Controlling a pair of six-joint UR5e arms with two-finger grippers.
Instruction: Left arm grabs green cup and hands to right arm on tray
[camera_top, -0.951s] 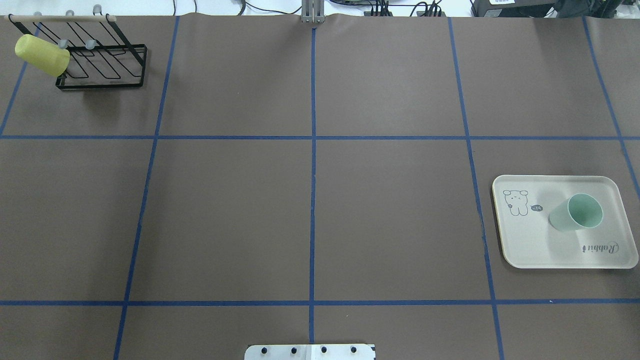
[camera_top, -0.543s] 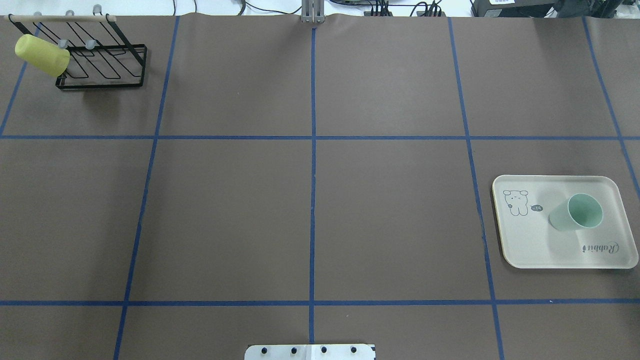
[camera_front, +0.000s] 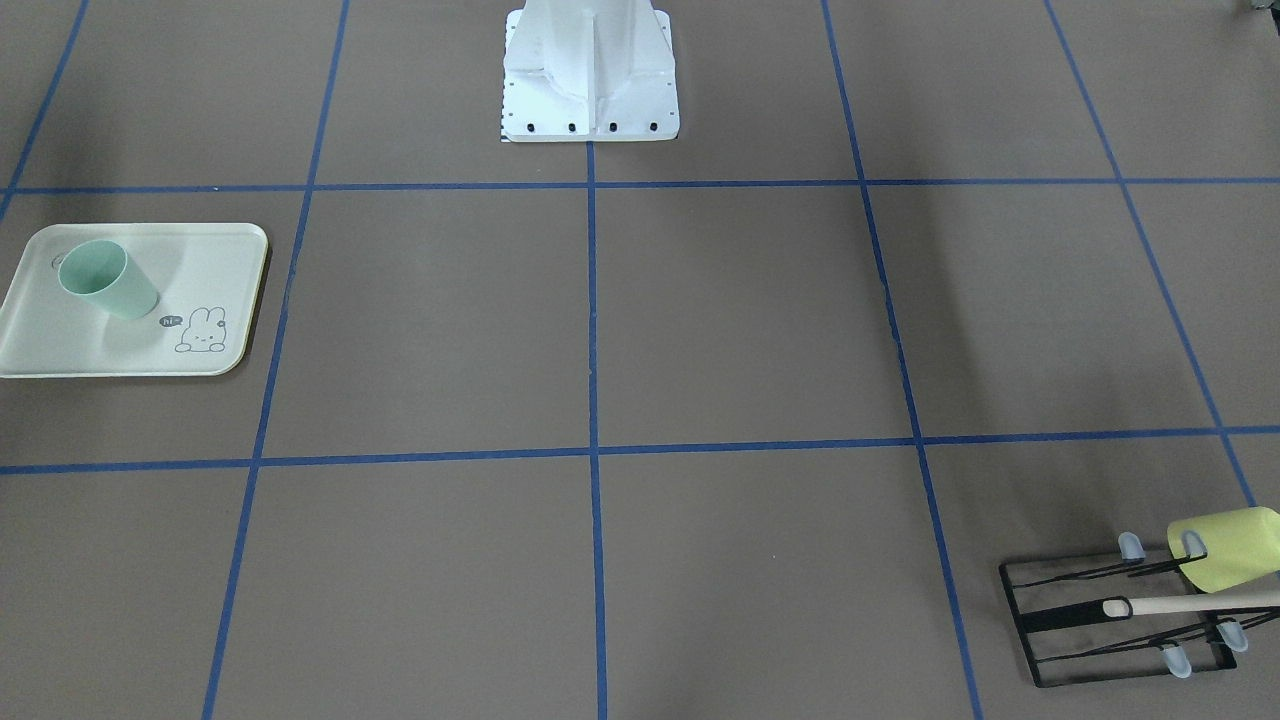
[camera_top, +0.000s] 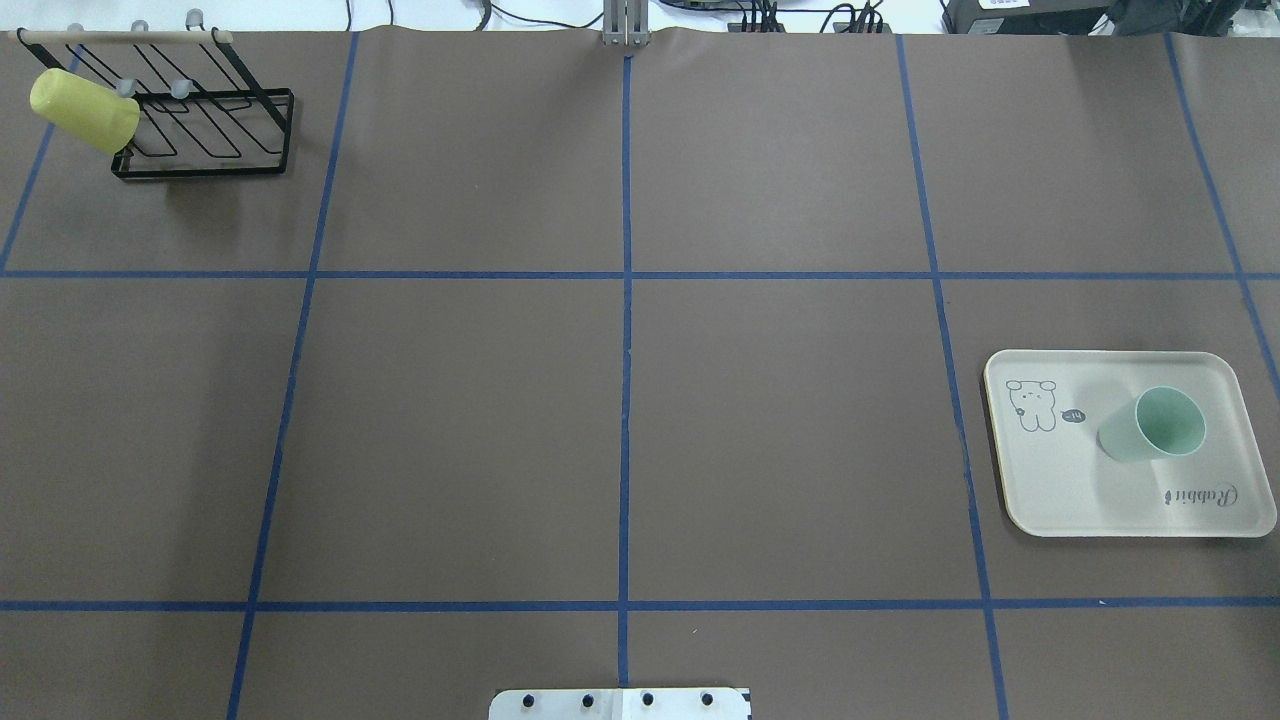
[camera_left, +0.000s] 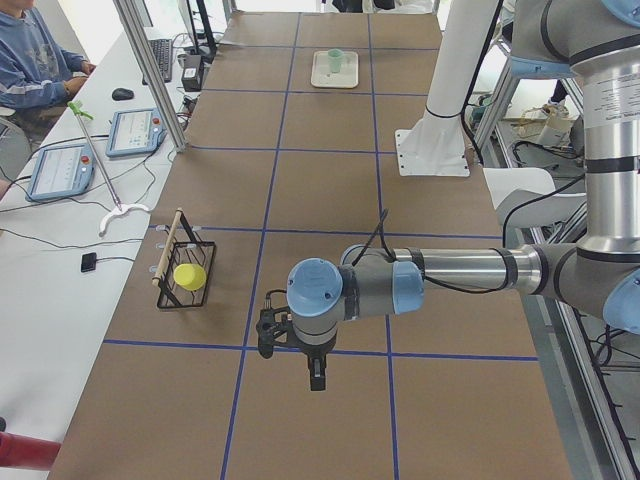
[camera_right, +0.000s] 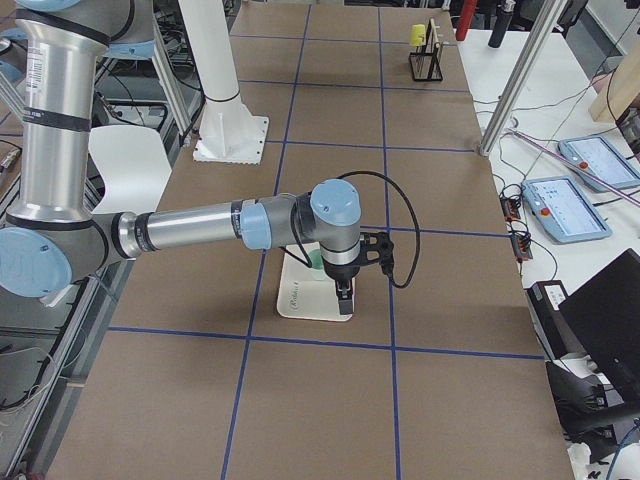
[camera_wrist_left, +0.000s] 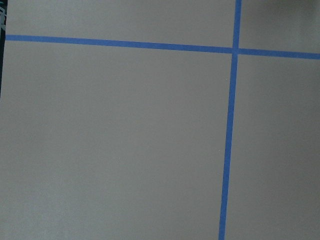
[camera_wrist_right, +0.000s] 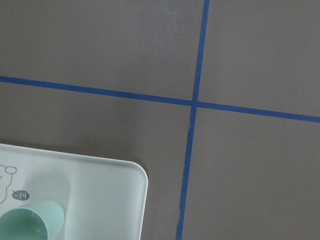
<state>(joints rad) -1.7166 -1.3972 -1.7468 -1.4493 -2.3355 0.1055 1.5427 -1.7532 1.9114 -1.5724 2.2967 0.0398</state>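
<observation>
The pale mint-green cup (camera_top: 1152, 425) stands upright, mouth up, on the cream tray (camera_top: 1040, 520) at the table's right side. Both also show in the front view, cup (camera_front: 105, 280) on tray (camera_front: 130, 355), and in the right wrist view, cup (camera_wrist_right: 30, 222) on tray (camera_wrist_right: 100, 190). The right gripper (camera_right: 344, 297) shows only in the exterior right view, pointing down over the tray (camera_right: 300, 300) beside the cup (camera_right: 315, 262); I cannot tell if it is open. The left gripper (camera_left: 316, 378) shows only in the exterior left view, far from the cup (camera_left: 336, 57); whether it is open is unclear.
A black wire rack (camera_top: 200, 130) with a yellow-green cup (camera_top: 85, 110) on it stands at the far left corner. The robot's white base (camera_front: 590, 80) sits mid-table at the near edge. An operator (camera_left: 30, 60) sits beside the table with tablets.
</observation>
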